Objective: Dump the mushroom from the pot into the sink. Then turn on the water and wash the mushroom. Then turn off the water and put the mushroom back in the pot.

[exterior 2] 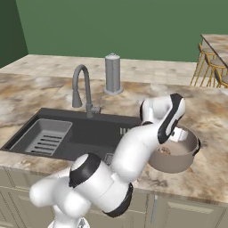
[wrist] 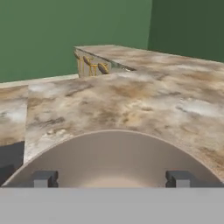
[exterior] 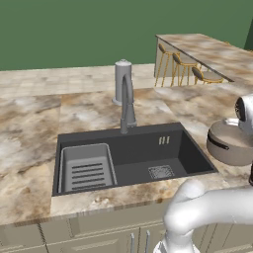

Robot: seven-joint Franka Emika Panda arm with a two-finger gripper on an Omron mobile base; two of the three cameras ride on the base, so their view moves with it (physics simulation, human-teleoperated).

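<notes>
Fingers (wrist: 113, 178) spread wide over the pot (exterior 2: 174, 153), gripping nothing.
Stood on the table right of the sink (exterior: 133, 148) (mushroom (exterior 2: 168, 150) seemingly inside), rim directly below and ahead of both tips.

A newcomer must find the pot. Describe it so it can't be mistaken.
Start at the dark sink in the marble counter. On the counter just right of it sits the pot. It is squat, grey-brown and dark-handled, unlike the tall domed grey cylinder behind the faucet.
</notes>
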